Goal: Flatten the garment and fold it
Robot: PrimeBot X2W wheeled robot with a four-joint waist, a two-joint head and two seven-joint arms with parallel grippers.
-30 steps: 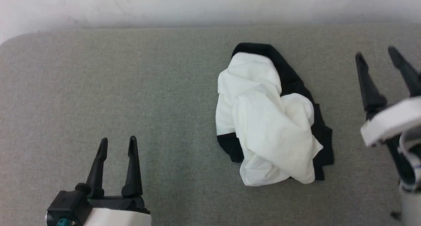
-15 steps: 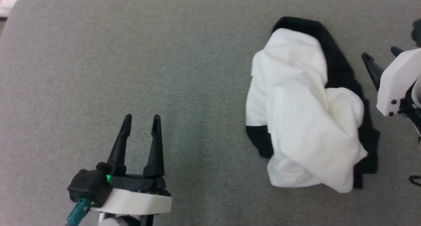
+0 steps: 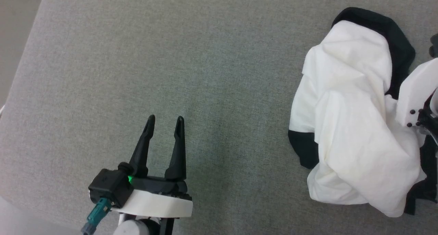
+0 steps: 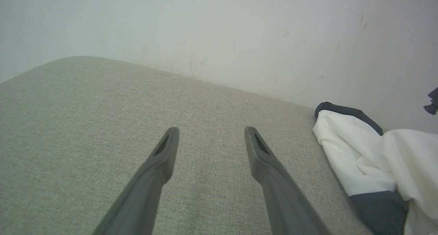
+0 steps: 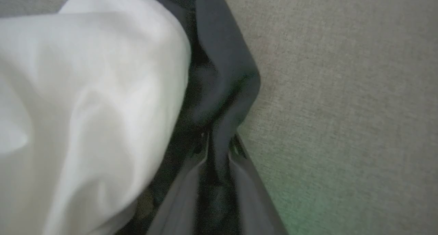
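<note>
Garment [image 3: 356, 125]: crumpled white-and-black heap on tabletop [image 3: 171, 57].
Left gripper [image 3: 165, 118]: fingers spread, empty.
Right gripper [image 5: 219, 144]: fingers pinching garment's black edge.

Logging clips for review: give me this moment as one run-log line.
phase: grasp | left gripper: open, empty, over grey fabric surface | right gripper: shut on black edge of crumpled white-and-black cloth garment

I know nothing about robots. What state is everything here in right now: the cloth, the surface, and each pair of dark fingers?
Soft white and black cloth garment: crumpled in a heap, not yet flattened or folded.
Left gripper: fingers open, holding nothing, above bare surface.
Right gripper: fingers shut on a black section of the garment.
Grey fabric-covered surface: flat, with the garment lying on it.
</note>
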